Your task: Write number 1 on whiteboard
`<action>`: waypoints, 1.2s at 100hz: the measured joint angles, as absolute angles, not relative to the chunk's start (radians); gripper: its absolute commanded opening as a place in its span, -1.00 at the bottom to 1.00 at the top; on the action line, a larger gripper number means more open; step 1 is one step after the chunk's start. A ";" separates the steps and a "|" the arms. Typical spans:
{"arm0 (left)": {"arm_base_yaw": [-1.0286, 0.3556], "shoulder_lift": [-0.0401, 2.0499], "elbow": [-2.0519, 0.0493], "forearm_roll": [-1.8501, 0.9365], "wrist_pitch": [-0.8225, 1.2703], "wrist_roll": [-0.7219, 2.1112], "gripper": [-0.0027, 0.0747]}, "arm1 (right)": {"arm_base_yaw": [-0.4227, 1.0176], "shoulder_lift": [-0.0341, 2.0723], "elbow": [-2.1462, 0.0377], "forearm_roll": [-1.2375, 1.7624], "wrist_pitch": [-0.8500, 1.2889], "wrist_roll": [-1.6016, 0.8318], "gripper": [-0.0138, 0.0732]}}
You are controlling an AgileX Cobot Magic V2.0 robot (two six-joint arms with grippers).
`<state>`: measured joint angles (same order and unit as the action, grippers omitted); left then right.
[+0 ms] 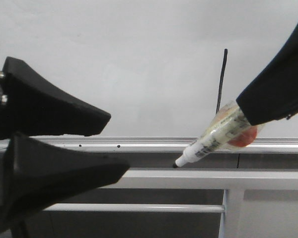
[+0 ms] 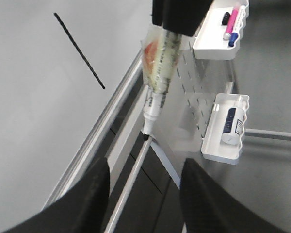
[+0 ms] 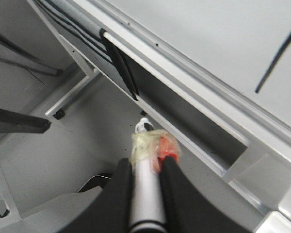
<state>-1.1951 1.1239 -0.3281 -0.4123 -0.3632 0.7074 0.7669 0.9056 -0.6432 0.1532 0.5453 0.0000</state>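
Front view: right hand (image 1: 248,121) angled downward.

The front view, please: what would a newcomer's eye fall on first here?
First, the number 1, a thin black stroke on the whiteboard, right of centre. Next, the marker pen below it, clamped in the right gripper, its uncapped tip pointing down past the board's silver rail. On the left, the left gripper looms large, open and empty.
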 measured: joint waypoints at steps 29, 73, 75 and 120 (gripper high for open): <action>-1.195 1.197 -0.328 -0.416 -0.457 0.707 -0.11 | 0.767 0.940 -0.725 0.120 0.596 0.033 -0.82; -1.195 1.275 -0.353 -0.418 -0.609 0.707 -0.11 | 0.767 1.012 -0.822 0.111 0.623 0.034 -0.82; -1.195 1.279 -0.356 -0.418 -0.611 0.707 -0.11 | 0.767 1.013 -0.823 0.111 0.623 0.034 -0.82; -1.195 1.356 -0.390 -0.416 -0.653 0.707 -0.11 | 0.772 1.021 -0.833 0.149 0.622 0.037 -0.82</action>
